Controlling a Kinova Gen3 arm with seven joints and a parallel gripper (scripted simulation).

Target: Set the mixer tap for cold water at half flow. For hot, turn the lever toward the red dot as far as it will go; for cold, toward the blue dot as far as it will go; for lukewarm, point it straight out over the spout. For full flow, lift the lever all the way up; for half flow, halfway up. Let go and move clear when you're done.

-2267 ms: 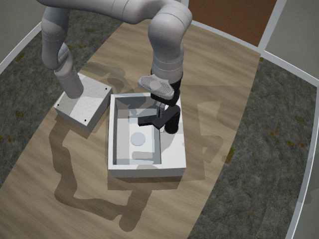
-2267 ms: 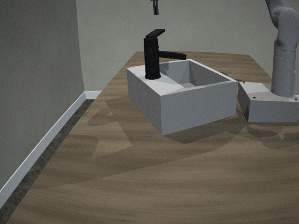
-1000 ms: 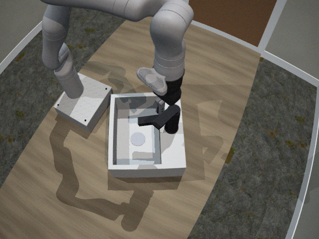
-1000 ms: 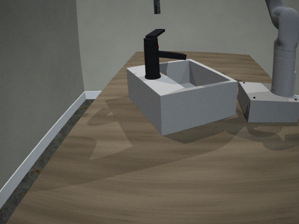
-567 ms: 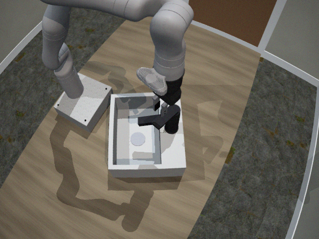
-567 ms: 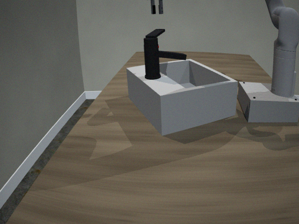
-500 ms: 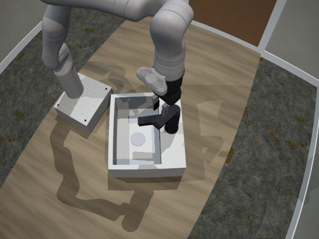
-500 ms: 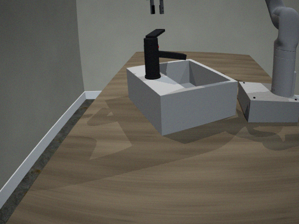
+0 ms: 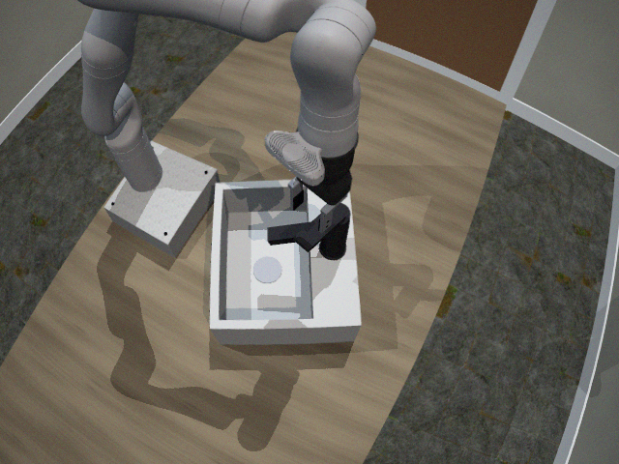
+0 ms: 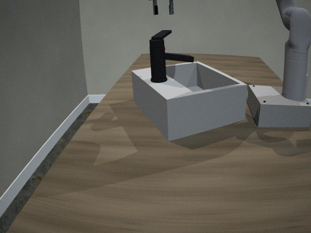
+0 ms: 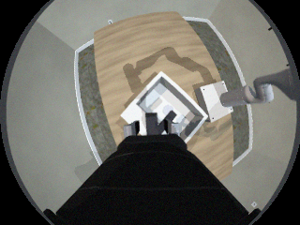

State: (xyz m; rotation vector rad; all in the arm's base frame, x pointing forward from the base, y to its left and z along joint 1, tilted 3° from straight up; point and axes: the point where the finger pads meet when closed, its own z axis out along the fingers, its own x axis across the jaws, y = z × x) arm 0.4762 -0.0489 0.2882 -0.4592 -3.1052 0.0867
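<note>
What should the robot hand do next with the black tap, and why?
Probably come straight down. The gripper is open and holds nothing, hanging well above the tap's lever, apart from it. The lever lies on top of the tap body, so the fingers likely need to drop to either side of it before turning or lifting.
</note>
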